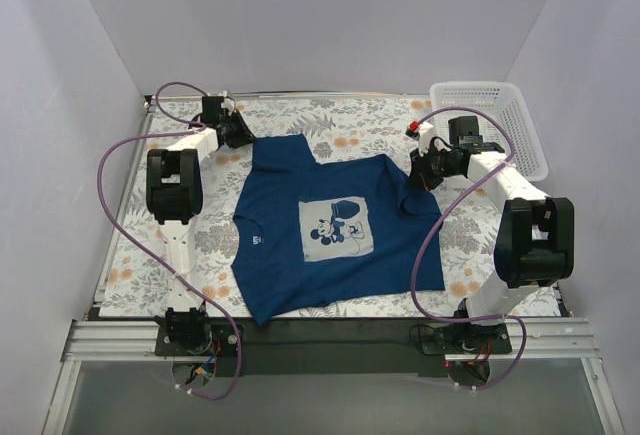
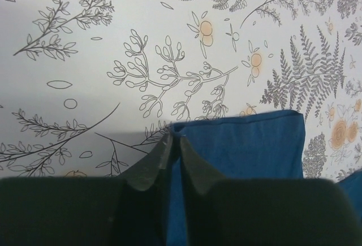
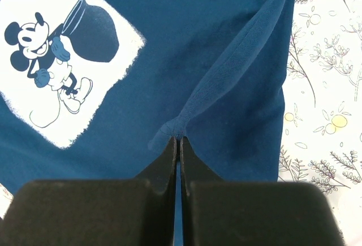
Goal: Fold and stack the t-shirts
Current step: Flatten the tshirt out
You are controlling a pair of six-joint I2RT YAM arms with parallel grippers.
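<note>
One navy t-shirt (image 1: 330, 225) with a pale square cartoon-mouse print (image 1: 336, 229) lies spread on the floral cloth, its neck label (image 1: 255, 242) to the left. My left gripper (image 1: 238, 135) is closing on the shirt's far left sleeve corner; in the left wrist view (image 2: 174, 138) the fingers close on the blue sleeve (image 2: 249, 144). My right gripper (image 1: 420, 177) is shut on the far right hem corner and lifts it into a ridge; the right wrist view (image 3: 179, 138) shows the fabric (image 3: 237, 59) bunched at the fingertips, with the print (image 3: 62, 59) at upper left.
A white plastic lattice basket (image 1: 505, 120) stands at the far right corner. The floral tablecloth (image 1: 140, 245) covers the table. White walls close in the left, back and right sides. A dark rail runs along the near edge (image 1: 320, 340).
</note>
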